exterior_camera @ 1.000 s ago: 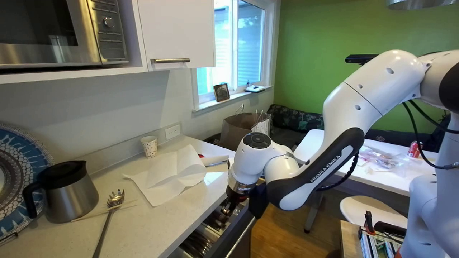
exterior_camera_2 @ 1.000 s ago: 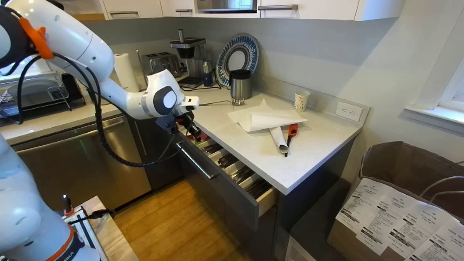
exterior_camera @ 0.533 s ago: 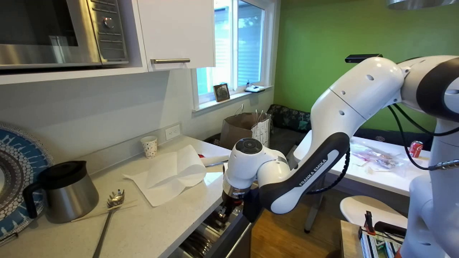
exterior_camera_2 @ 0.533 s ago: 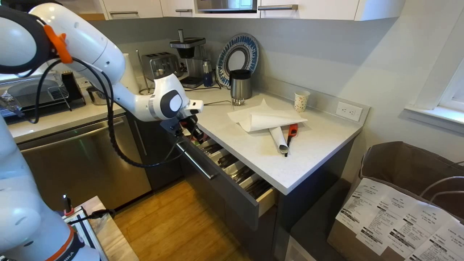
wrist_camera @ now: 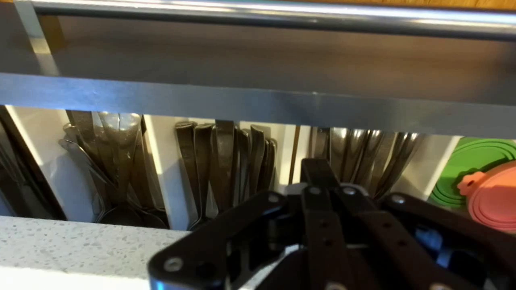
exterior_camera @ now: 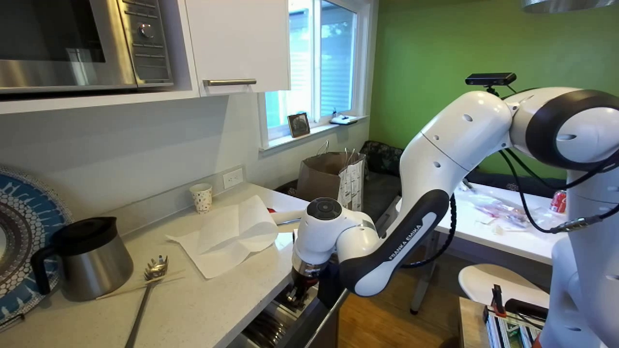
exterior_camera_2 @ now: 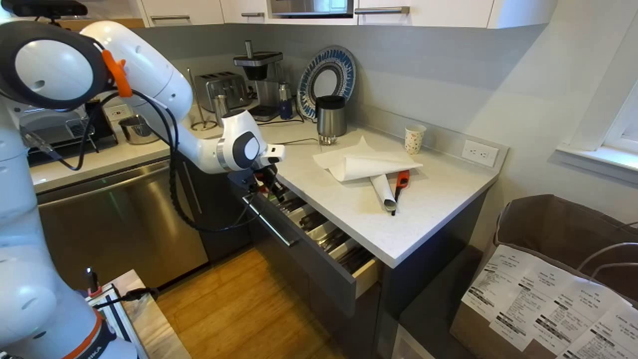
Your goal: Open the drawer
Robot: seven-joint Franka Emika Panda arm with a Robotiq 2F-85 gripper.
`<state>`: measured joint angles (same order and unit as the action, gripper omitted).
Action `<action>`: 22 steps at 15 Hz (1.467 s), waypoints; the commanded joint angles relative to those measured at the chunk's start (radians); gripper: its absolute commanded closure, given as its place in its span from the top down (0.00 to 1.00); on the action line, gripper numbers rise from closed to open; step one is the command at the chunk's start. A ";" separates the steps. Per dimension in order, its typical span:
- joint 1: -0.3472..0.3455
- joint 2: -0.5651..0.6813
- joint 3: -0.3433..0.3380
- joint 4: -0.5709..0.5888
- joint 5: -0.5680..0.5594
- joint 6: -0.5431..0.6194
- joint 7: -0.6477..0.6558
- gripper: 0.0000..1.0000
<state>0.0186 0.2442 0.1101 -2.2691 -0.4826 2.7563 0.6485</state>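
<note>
Where overhung by the narrow, closed gripper (wrist_camera: 322, 170), note the drawer (wrist_camera: 242, 102), extended beneath it and bearing shiny metal cutlery (wrist_camera: 225, 161).

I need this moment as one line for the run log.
drawer: open | claw: closed, over cutlery | handle: not gripped

Counted one open drawer (exterior_camera_2: 321, 269), four piles of silverware (wrist_camera: 223, 157) (yes, four), one paper cup (exterior_camera: 201, 199), one jug (exterior_camera: 99, 266), one big blue plate (exterior_camera_2: 345, 77) and one brown bag (exterior_camera: 319, 180).
</note>
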 commanded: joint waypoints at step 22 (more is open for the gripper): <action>0.007 0.104 0.099 0.104 0.758 -0.409 -0.697 0.00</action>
<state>0.0386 0.3361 0.1870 -2.1848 0.2061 2.4828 0.0338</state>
